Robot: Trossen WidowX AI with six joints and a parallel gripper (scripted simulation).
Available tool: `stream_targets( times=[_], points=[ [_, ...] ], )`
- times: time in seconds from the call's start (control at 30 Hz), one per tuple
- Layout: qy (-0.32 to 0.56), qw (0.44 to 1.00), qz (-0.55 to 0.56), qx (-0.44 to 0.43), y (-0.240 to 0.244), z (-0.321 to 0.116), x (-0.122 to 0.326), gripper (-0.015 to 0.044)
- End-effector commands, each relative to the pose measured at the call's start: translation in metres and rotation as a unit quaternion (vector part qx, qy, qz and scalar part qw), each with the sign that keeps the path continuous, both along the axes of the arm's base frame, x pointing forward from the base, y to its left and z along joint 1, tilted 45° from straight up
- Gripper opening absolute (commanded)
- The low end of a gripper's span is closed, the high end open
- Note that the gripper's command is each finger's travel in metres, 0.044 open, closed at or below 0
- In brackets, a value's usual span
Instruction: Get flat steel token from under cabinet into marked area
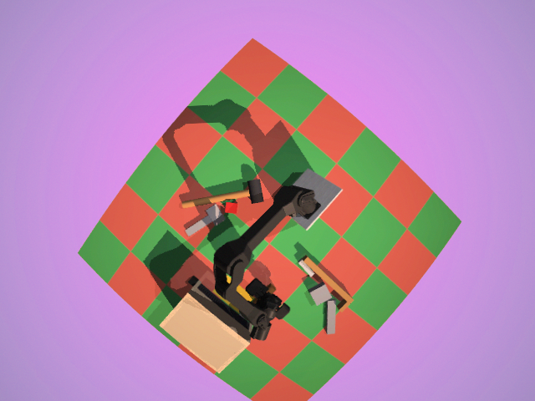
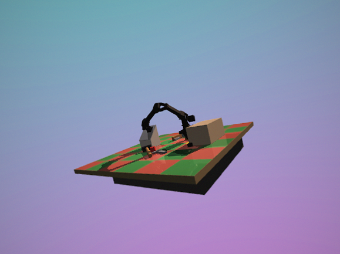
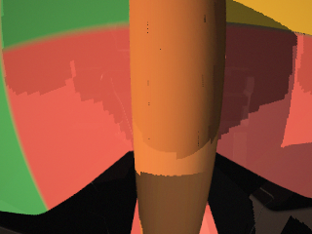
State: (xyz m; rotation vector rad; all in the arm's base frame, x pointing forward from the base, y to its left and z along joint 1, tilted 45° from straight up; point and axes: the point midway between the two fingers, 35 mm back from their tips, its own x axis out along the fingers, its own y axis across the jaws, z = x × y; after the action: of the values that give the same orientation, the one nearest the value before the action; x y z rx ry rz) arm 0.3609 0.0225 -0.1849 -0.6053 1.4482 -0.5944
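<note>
My gripper is shut on an orange wooden handle, which runs up through the wrist view; its far end is out of that view. The gripper is low in front of the tan cabinet. A yellow marked area lies in front of the cabinet, partly hidden by the arm. A small black block shows by the cabinet's front corner. A small grey patch shows at the dark cabinet front in the top view; I cannot tell if it is the token.
A black-headed mallet with a wooden handle, a red cube and a grey tool lie together across the table. An orange bar and grey blocks lie on the gripper's other side. The arm stands on a grey base.
</note>
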Motion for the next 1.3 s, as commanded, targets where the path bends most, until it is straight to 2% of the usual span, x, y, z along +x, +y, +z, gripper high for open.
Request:
stream_targets(
  times=[0.0, 1.27],
  points=[
    [-0.01, 1.0, 0.0, -0.001, 0.0, 0.001, 0.012, 0.0],
    [-0.011, 1.0, 0.0, -0.001, -0.001, 0.004, 0.041, 0.0]
  ],
)
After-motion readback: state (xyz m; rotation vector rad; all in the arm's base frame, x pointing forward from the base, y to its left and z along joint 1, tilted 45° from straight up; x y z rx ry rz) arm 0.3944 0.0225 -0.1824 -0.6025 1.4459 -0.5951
